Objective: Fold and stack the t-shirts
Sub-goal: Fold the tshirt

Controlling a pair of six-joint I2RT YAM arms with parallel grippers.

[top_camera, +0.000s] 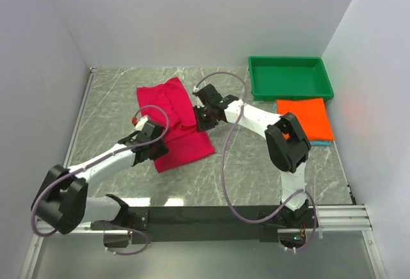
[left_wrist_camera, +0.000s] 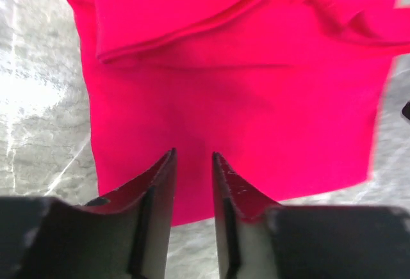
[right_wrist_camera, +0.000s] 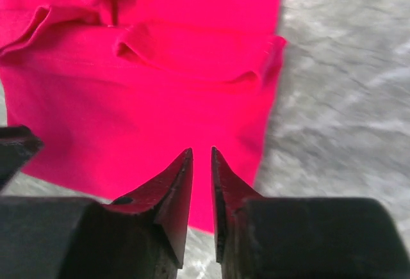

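Seen from above, a crimson-pink shirt (top_camera: 176,122) lies rumpled and only partly folded on the marble table (top_camera: 115,100), left of the green tray (top_camera: 288,61) and nearer my bases. A folded orange shirt (top_camera: 306,118) sits just in front of the tray, on its near side.

My 2 claws flank the crimson shirt. The right claw (right_wrist_camera: 202,151) is at the edge that faces the tray, and the left claw (left_wrist_camera: 192,156) is at the corner furthest from the tray.

The left jaws stand a narrow slot apart, with nothing visibly between them. The right jaws are nearly closed, leaving only a slit. No cloth is pinched there.

I judge the step in hand to be folding the crimson shirt. To do it well, I should:
- take 1 layer of hem in each claw at matching points;
- lift both sides evenly and keep the cloth taut between them;
- lay edge onto edge so the bunched sleeve folds flatten rather than get trapped.

The result should be square enough to stack on the orange shirt by the tray.

Some things are hard to make out:
- My arms cover parts of the crimson shirt in the top view.
- Both wrist views are blurred and cut its edges off.
- A teal shirt (top_camera: 318,143) shows only as a sliver under the orange one.
- Whether my fingertips touch the cloth is unclear.
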